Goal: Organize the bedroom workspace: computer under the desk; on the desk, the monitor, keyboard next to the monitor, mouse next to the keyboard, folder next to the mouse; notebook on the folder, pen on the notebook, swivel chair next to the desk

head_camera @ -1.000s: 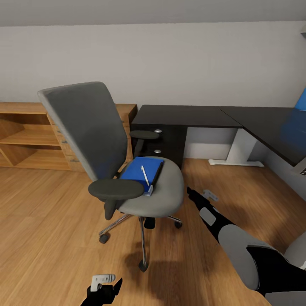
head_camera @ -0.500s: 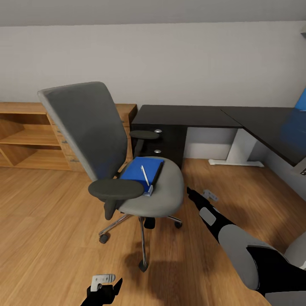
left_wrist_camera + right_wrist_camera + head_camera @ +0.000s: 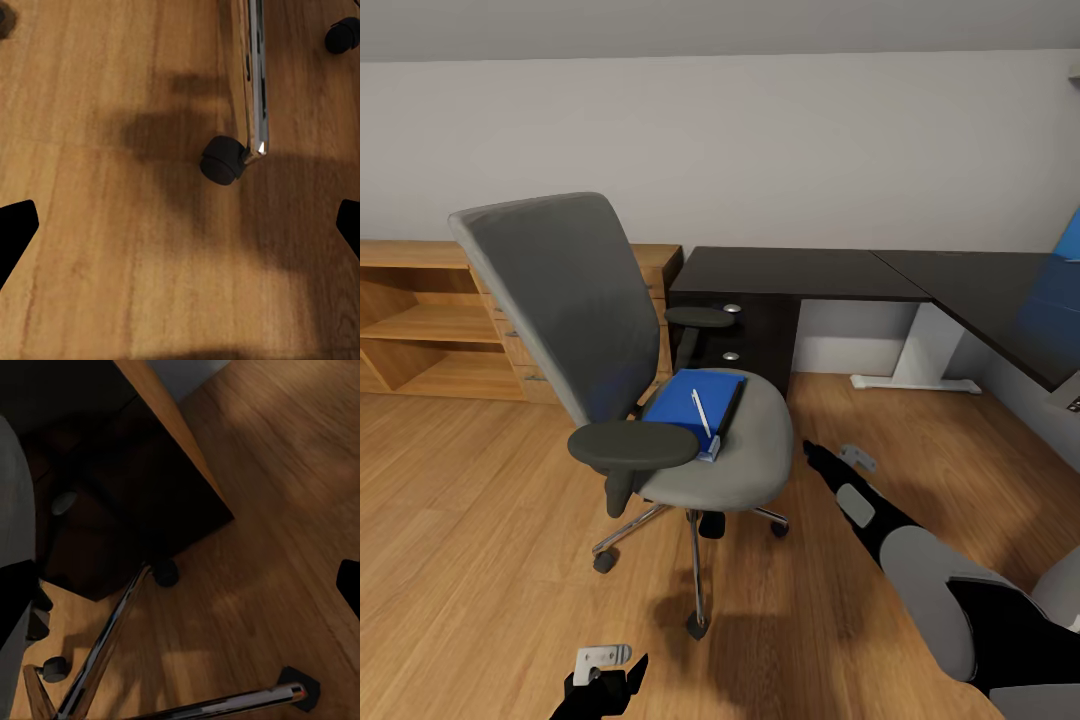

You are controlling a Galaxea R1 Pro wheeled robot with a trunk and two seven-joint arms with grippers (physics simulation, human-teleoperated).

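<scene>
blue folder, grey swivel chair, seemingly black desk

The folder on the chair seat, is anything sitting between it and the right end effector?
Nothing visible blocks it. The right end effector hangs low beside the seat of the swivel chair, that side open. The folder lies on the seat, a pen on top. The near armrest guards the opposite side.
</scene>
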